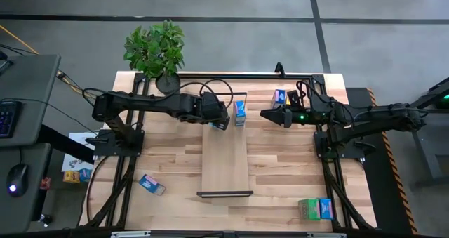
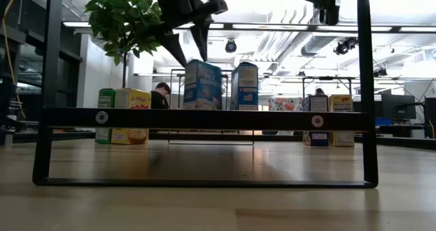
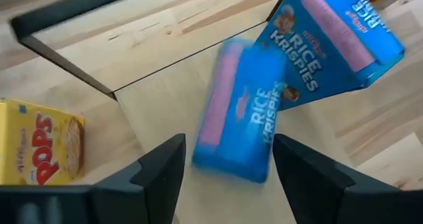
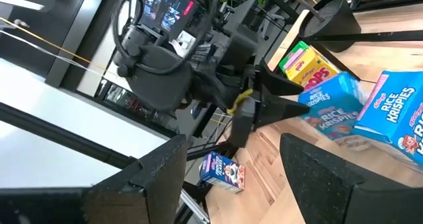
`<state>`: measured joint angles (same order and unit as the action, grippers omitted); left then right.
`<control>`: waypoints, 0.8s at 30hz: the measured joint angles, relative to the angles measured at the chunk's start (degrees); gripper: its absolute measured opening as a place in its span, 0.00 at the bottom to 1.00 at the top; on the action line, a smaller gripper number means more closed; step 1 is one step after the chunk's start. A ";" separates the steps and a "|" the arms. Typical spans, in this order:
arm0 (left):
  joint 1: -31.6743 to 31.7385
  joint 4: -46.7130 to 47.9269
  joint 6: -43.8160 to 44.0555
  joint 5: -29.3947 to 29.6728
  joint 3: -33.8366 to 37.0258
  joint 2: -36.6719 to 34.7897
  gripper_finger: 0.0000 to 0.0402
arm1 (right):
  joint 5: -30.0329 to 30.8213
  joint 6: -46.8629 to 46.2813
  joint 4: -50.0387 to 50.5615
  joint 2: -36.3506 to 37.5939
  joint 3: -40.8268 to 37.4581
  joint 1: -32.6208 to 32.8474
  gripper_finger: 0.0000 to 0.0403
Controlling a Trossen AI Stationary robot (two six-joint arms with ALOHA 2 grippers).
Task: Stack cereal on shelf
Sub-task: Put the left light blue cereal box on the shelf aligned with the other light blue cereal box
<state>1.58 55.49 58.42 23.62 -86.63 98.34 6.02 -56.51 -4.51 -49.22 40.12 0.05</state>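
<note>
Left hand spread over a small blue cardboard cereal box just beneath it on the light-wood shelf; light, stiff, crushable, likely best pinched across its narrow sides
</note>
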 joint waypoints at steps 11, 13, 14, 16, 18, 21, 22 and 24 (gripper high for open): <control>1.90 -2.08 -8.70 0.43 -3.18 -0.68 0.57 | 0.02 -0.01 -0.03 -0.01 0.00 0.00 0.59; 2.21 -2.05 -12.37 0.41 -4.90 -1.26 0.57 | 0.02 -0.01 -0.03 0.00 0.00 -0.01 0.59; 2.21 -2.22 -14.61 0.38 -5.76 -1.85 0.57 | 0.02 0.02 -0.03 -0.02 0.00 -0.02 0.59; 2.20 -2.23 -19.70 0.86 -7.13 -3.26 0.57 | 0.34 0.08 -0.07 -0.02 0.00 0.00 0.59; 1.83 -2.01 -23.99 3.21 -7.37 -5.03 0.56 | 1.58 0.19 -0.05 0.00 0.00 0.00 0.59; 0.20 -0.70 -25.48 8.19 -4.44 -8.42 0.50 | 2.76 0.30 -0.05 0.00 0.00 -0.02 0.59; -0.54 -0.31 -24.78 9.04 -2.43 -9.70 0.46 | 2.81 0.52 -0.05 -0.01 0.00 -0.02 0.59; -2.18 -0.75 -22.39 9.54 2.76 -12.34 0.35 | 2.79 1.05 -0.05 0.01 0.00 -0.02 0.59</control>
<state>-0.59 54.74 36.02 33.16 -83.87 86.00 8.81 -55.46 -4.56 -49.21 40.12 0.03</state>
